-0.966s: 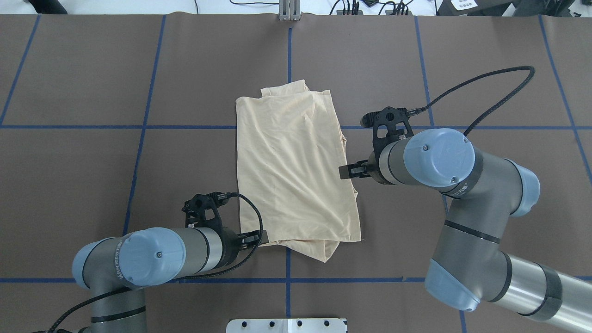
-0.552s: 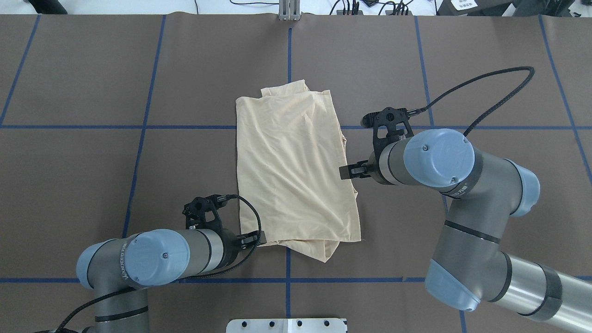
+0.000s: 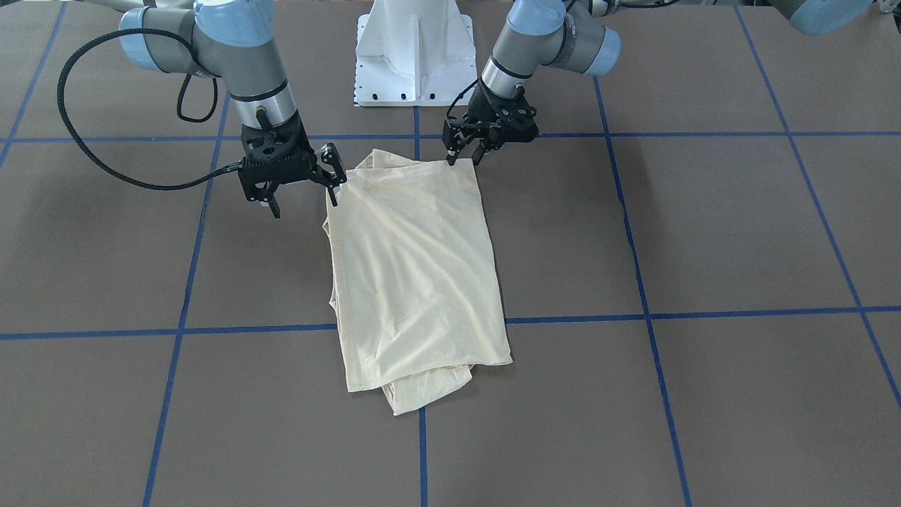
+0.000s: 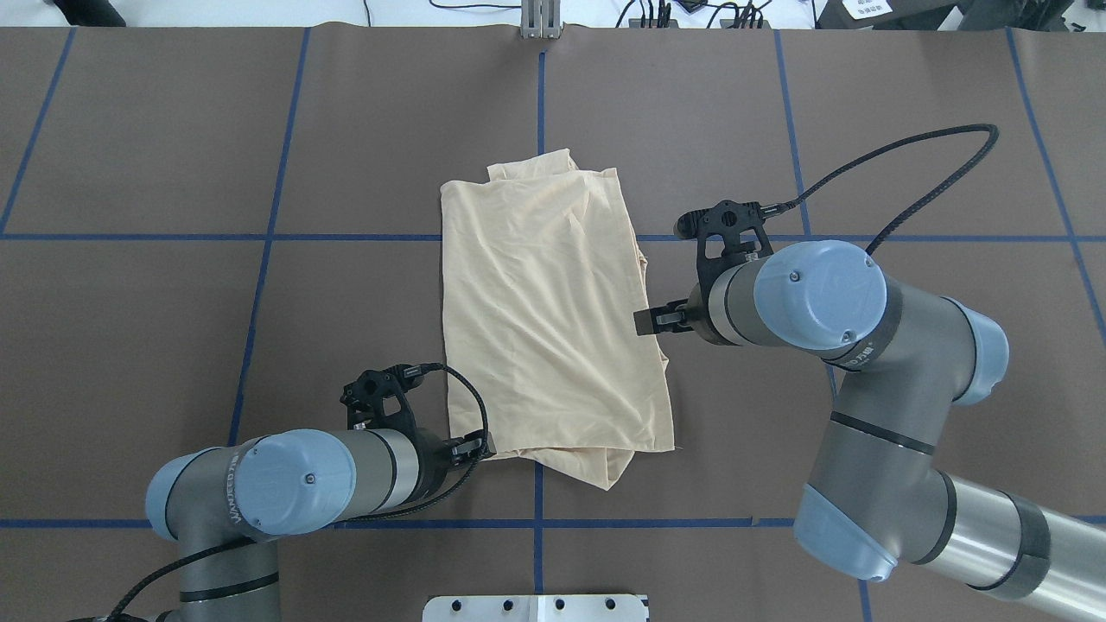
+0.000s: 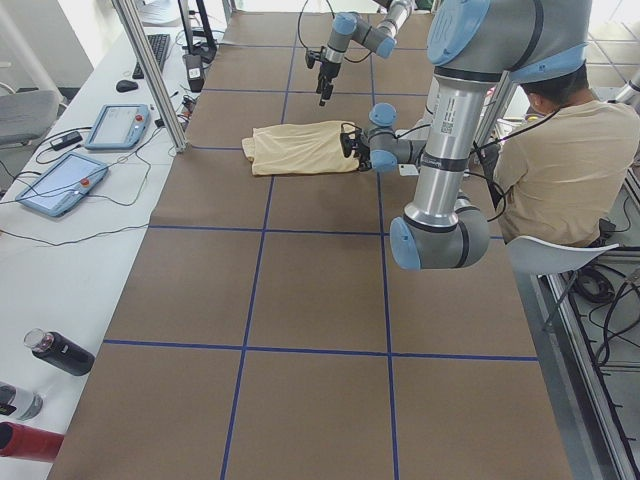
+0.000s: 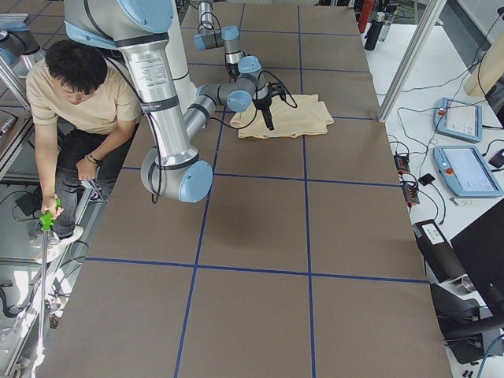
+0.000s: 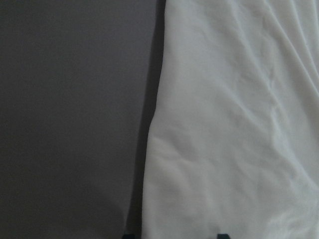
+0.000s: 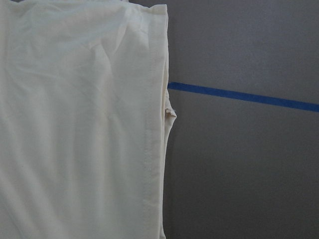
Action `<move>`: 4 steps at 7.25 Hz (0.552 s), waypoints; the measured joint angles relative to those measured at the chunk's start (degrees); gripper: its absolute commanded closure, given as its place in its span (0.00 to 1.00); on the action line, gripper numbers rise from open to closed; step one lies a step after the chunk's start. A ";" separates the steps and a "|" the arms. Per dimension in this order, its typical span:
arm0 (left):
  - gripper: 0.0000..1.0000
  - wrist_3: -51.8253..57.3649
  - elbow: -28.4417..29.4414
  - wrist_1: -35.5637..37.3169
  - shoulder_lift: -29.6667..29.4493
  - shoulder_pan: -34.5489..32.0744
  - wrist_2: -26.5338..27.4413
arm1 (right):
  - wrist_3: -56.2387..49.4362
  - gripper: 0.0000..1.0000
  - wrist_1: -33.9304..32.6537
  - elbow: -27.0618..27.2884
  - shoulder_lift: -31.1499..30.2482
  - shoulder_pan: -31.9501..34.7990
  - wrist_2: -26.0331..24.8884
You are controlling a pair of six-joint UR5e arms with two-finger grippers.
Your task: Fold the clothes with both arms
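Overhead exterior view has the pale cream long-sleeved T-shirt (image 4: 553, 328) folded into a long, wrinkled rectangle. It lies flat on the brown surface (image 4: 173, 130) crossed by blue tape lines, between the two arms. The black two-finger left gripper (image 4: 482, 447) sits low at the shirt's corner nearest the robot, jaws apart and holding nothing, while the black right gripper (image 4: 644, 321) is midway along the opposite long edge, jaws spread wide, one finger just at the cloth's edge.

Arms reach inward; left claw (image 3: 464, 159) jaws apart, right claw (image 3: 306, 206) jaws spread wide.
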 measured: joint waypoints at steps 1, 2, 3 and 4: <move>0.46 -0.35 0.09 -0.07 0.01 0.03 0.01 | 0.00 0.00 0.01 0.00 0.00 0.00 0.00; 0.47 -0.48 0.17 -0.09 0.03 0.06 0.01 | 0.00 0.00 0.01 0.00 0.00 0.00 0.00; 0.53 -0.50 0.24 -0.10 0.03 0.07 0.01 | 0.00 0.00 -0.01 0.00 0.00 0.00 0.00; 0.66 -0.52 0.33 -0.10 0.03 0.09 0.01 | 0.01 0.00 -0.03 0.00 0.00 0.00 0.00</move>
